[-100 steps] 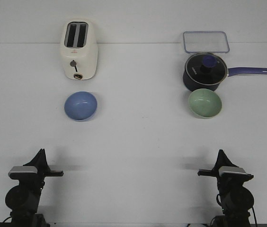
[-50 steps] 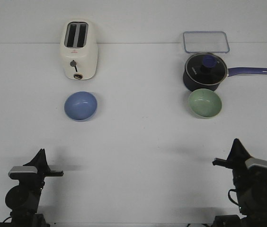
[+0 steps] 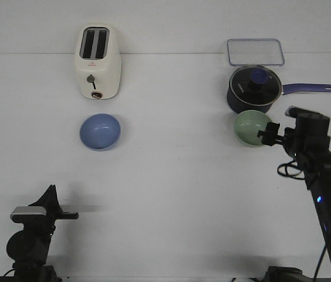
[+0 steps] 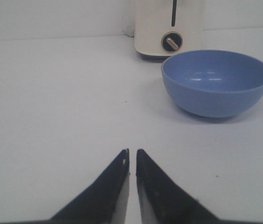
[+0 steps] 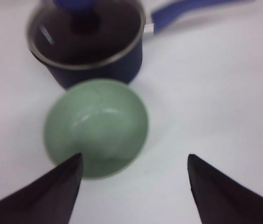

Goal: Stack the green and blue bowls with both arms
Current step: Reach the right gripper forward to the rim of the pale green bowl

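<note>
The periwinkle blue bowl [image 3: 100, 131] sits upright on the white table at left centre, in front of the toaster; it also shows in the left wrist view [image 4: 217, 83]. The sage green bowl [image 3: 250, 127] sits at right centre, touching or almost touching the saucepan; it also shows in the right wrist view [image 5: 96, 126]. My right gripper [image 3: 269, 134] hovers over the green bowl's near right rim, open and empty [image 5: 134, 158], with one finger [image 5: 52, 196] over the bowl's edge. My left gripper [image 3: 50, 191] rests shut and empty [image 4: 132, 151] near the front left edge, well short of the blue bowl.
A cream toaster [image 3: 97, 61] stands behind the blue bowl. A dark navy saucepan [image 3: 253, 89] with a glass lid stands right behind the green bowl, its handle pointing right. A clear rectangular container [image 3: 255, 51] lies at the back right.
My right arm has risen from the front right edge and reached forward to the green bowl, its jaws now wide apart. The left arm and both bowls have not moved.
</note>
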{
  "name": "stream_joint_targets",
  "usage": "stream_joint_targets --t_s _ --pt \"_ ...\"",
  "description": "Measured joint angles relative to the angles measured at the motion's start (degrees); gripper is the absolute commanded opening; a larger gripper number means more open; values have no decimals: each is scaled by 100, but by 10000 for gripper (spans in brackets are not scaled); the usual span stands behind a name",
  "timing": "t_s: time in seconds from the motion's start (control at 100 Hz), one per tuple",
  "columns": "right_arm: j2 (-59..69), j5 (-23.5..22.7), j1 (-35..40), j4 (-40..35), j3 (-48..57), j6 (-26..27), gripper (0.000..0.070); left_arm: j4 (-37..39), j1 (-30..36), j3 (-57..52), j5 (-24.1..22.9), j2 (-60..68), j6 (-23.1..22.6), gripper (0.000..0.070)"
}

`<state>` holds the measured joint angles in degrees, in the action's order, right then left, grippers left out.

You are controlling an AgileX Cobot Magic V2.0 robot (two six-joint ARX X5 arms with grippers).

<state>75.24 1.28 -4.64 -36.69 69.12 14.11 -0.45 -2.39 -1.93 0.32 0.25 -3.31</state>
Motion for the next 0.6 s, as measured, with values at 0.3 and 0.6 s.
stream_joint_targets --t_s 0.3,0.6 --pt "2159 -625 -343 -286 990 -63 468 0 0 0 0 0 0 13" --pt "2798 -756 -476 297 1003 -61 313 0 0 -2 0 0 0 13"
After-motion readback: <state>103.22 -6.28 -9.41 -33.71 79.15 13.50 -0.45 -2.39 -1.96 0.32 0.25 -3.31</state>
